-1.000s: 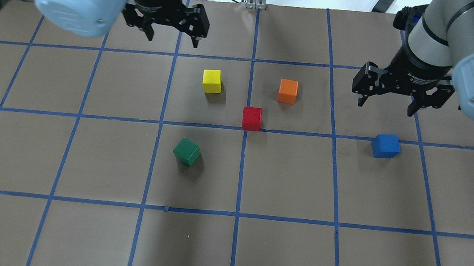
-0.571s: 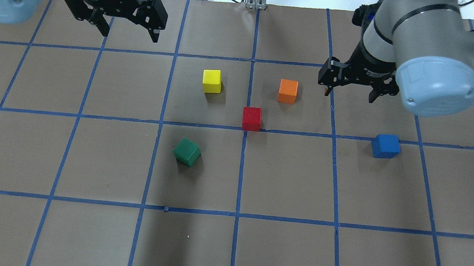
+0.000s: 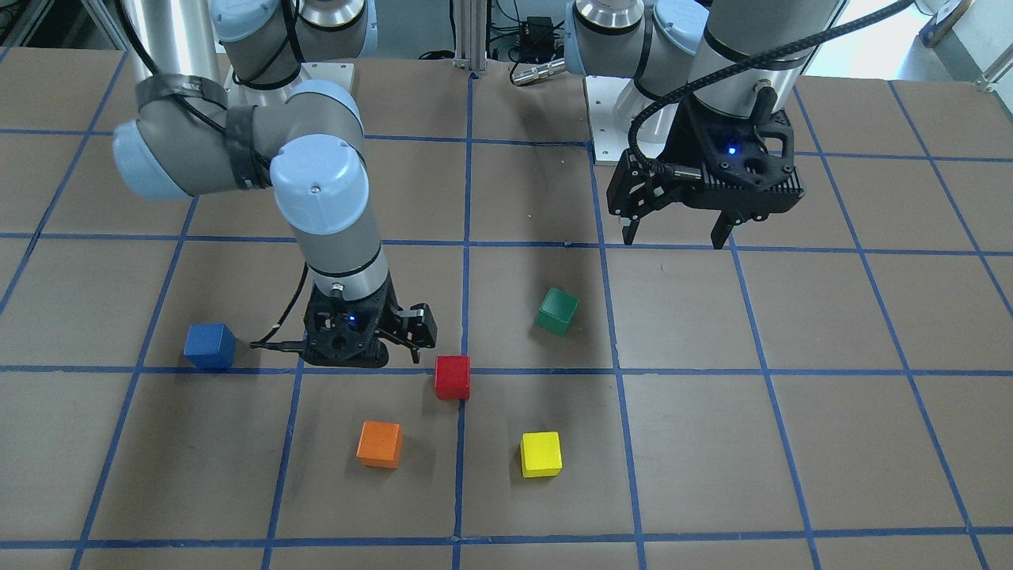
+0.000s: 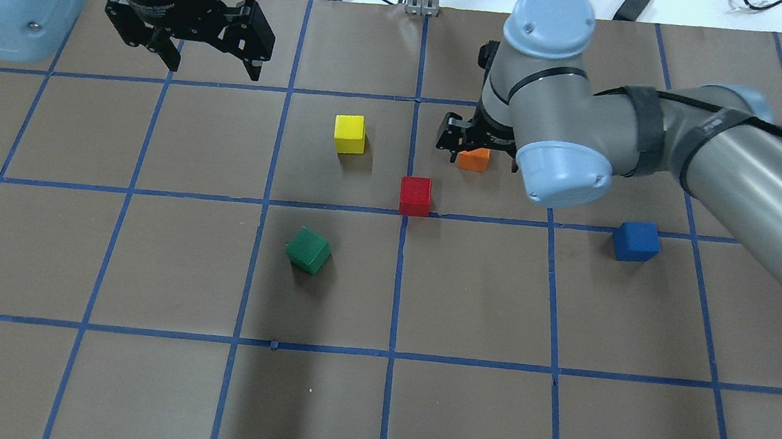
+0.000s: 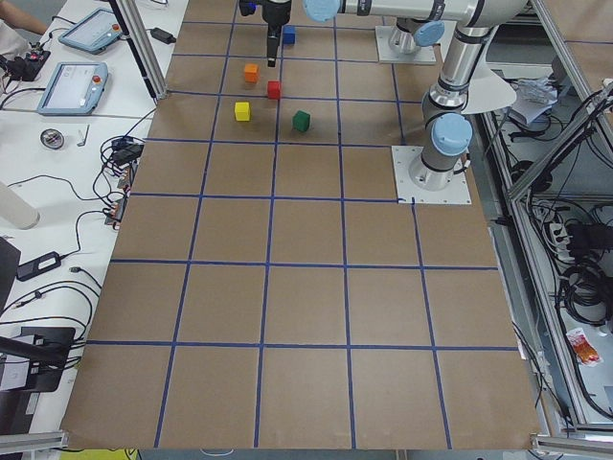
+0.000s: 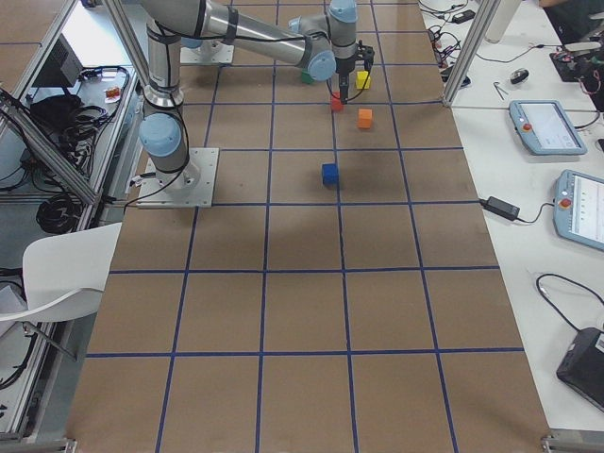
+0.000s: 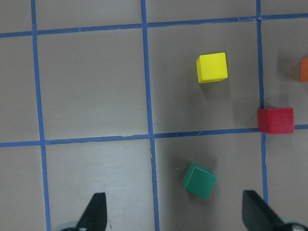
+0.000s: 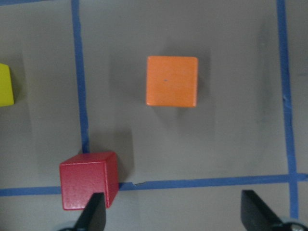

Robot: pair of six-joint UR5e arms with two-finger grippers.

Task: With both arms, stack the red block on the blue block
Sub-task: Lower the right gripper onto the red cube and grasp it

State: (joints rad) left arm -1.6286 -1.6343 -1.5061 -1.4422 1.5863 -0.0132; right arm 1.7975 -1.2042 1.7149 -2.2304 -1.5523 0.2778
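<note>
The red block [image 4: 415, 196] sits on the brown table near the centre, on a blue tape line; it also shows in the front view [image 3: 453, 377] and in the right wrist view [image 8: 89, 180]. The blue block [image 4: 635, 240] sits alone to the right [image 3: 210, 346]. My right gripper [image 4: 478, 150] hangs open and empty above the table, over the orange block, just behind and right of the red block. In the right wrist view one fingertip [image 8: 94, 214] lies over the red block's edge. My left gripper [image 4: 213, 67] is open and empty, high at the back left [image 3: 674, 239].
An orange block [image 3: 379, 443] lies partly under the right gripper. A yellow block [image 4: 349, 133] sits behind and left of the red one, and a tilted green block [image 4: 308, 250] sits in front and left of it. Cables lie past the table's far edge.
My right arm has swung left, from behind the blue block to over the orange block by the red one. My left gripper moved left, then stayed. No block has moved.
</note>
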